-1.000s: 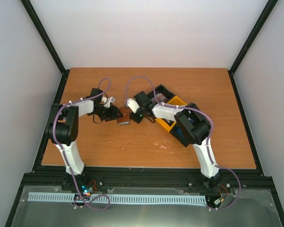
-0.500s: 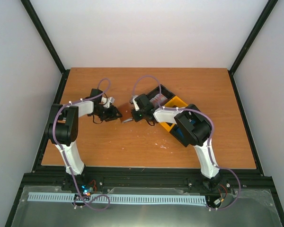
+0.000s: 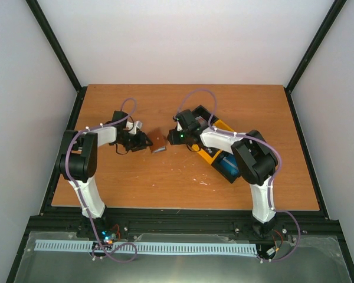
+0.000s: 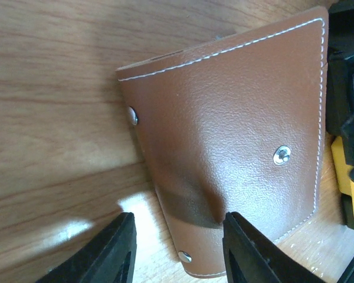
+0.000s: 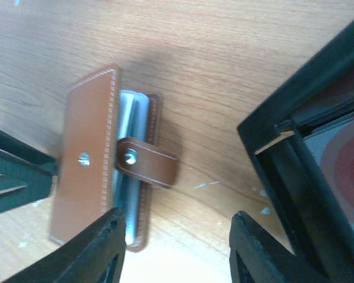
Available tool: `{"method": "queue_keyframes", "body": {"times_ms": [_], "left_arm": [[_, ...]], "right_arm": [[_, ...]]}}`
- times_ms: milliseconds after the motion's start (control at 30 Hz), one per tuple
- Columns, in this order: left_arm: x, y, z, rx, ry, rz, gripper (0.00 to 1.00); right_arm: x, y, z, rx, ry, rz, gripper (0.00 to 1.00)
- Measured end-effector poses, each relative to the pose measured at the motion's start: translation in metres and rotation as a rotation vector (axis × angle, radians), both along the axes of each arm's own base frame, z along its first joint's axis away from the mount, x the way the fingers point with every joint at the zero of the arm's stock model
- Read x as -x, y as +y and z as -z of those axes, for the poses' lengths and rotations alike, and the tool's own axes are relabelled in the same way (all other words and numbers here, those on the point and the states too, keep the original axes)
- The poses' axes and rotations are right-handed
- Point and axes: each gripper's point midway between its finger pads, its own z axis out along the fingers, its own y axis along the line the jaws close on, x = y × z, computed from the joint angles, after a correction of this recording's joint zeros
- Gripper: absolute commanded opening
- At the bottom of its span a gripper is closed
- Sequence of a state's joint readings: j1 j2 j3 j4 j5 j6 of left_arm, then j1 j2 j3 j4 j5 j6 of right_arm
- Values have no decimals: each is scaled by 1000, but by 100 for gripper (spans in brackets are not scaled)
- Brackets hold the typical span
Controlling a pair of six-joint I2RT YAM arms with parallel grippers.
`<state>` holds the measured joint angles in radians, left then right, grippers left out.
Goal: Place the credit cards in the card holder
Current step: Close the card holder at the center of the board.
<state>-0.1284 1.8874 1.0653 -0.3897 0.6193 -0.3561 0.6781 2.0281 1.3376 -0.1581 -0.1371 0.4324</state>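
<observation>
Caution: the card holder (image 3: 157,143) lies on the bench (image 3: 135,183) unclamped, left fingers (image 4: 106,253) spread astride its corner and right fingers (image 5: 100,247) spread empty near it, so it may slide during card insertion.

No legible text (any view)

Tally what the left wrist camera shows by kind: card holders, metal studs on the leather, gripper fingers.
Card holder: 1
Metal studs: 3
Gripper fingers: 2
Total: 6
</observation>
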Motion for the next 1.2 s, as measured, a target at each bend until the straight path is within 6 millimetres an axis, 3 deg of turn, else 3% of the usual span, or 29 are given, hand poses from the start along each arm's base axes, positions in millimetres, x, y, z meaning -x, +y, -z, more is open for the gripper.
{"method": "queue_keyframes", "body": {"times_ms": [267,367,600,1200], "left_arm": [[-2,1,0,5,32,-62,43],[-2,1,1,-3,39,-77,40],[-2,3,3,-19,49,-95,39],[-7,-2,9,-38,88,-131,43]], "right_arm": [[-2,14,-32,-18,48,-30,47],[4,12,-20,41,43,-92,44],[24,4,32,241,34,-286,45],[-19,26,34,298,-137,-304,45]]}}
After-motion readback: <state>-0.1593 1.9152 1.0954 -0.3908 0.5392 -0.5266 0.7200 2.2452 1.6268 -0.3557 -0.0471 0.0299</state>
